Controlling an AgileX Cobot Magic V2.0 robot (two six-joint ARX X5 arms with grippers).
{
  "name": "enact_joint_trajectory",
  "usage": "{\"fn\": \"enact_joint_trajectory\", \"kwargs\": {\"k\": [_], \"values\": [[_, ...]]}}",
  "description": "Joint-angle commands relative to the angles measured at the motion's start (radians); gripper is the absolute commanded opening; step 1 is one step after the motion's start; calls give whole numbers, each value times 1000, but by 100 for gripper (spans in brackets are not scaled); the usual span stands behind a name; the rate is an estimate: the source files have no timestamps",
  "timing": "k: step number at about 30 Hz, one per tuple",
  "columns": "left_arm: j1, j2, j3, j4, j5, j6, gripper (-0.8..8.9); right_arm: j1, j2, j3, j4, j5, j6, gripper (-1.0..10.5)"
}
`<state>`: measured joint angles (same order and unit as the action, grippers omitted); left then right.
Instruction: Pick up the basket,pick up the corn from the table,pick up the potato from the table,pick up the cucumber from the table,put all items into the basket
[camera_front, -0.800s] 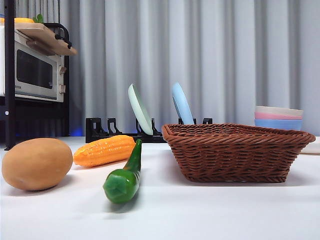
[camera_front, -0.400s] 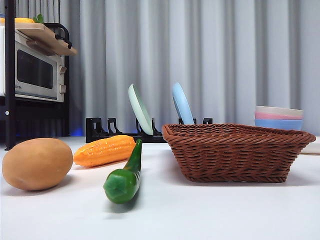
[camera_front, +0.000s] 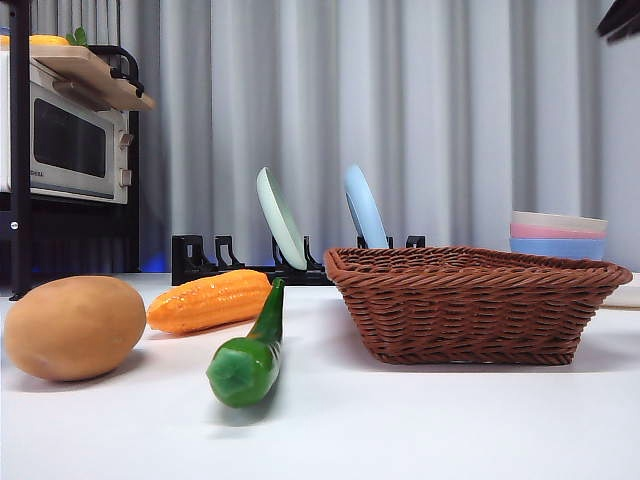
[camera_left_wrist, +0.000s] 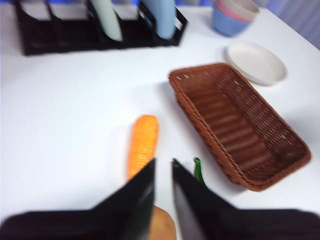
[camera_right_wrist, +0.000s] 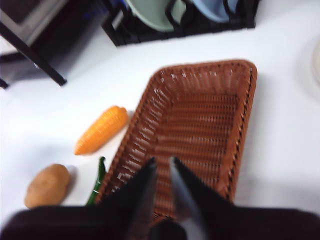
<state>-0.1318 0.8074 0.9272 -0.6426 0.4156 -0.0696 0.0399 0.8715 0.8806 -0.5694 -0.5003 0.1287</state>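
The reddish-brown wicker basket (camera_front: 475, 305) stands empty on the white table (camera_front: 400, 430) at the right. The tan potato (camera_front: 75, 327) lies at the left. The orange corn (camera_front: 210, 300) lies behind it, and the green cucumber (camera_front: 250, 355) lies between corn and basket. My left gripper (camera_left_wrist: 162, 167) hangs high on the near side of the corn (camera_left_wrist: 142, 145) and cucumber (camera_left_wrist: 199, 172), jaws nearly together and empty. My right gripper (camera_right_wrist: 162, 167) hangs high above the basket (camera_right_wrist: 200, 130), jaws nearly together and empty. The right wrist view also shows the corn (camera_right_wrist: 102, 129), potato (camera_right_wrist: 47, 185) and cucumber (camera_right_wrist: 97, 182).
A black dish rack (camera_front: 215, 260) with a green and a blue plate stands behind the vegetables. Stacked pastel bowls (camera_front: 557, 235) and a white plate (camera_left_wrist: 255, 61) sit behind the basket. A microwave (camera_front: 70, 140) on a shelf is at the far left. An arm's black tip (camera_front: 620, 18) shows at the top right corner.
A black arm tip has come into the front view's top right corner. The basket and vegetables have not moved.
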Motion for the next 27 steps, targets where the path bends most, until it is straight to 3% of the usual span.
{"fn": "enact_joint_trajectory", "kwargs": {"k": [1,7,11,17,23,27], "values": [[2,27,6,-3,15,10,362,1,42,9,2,5,-41,356],[2,50,7,-3,14,-11,374,3,179,41,8,13,-67,346],[2,50,7,-3,10,-11,374,14,342,128,5,15,-79,343],[2,50,7,-5,10,-11,374,35,605,287,-55,89,-105,342],[2,50,7,-11,9,-10,373,50,793,357,-70,90,-113,341],[2,50,7,-11,7,-10,374,54,870,357,-68,87,-121,249]]}}
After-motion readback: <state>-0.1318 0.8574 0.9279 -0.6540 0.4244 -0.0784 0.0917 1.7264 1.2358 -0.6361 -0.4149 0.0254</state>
